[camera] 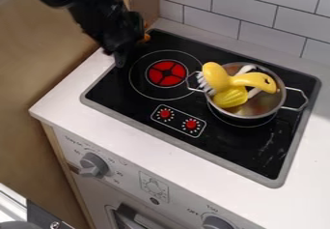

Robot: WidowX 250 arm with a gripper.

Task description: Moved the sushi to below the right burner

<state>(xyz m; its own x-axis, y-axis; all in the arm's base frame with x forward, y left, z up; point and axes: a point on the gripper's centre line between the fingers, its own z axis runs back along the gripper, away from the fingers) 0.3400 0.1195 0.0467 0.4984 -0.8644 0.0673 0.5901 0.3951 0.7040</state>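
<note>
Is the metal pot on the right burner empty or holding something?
Holding something: yellow items lie inside the pot, some reaching over its rim.

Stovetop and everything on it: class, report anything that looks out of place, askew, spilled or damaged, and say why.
A yellow brush lies in the metal pot, bristles over the rim, odd for a cooking pot. Pale marks show on the black stovetop toward the front right; scratches, residue or glare, I cannot tell.
</note>
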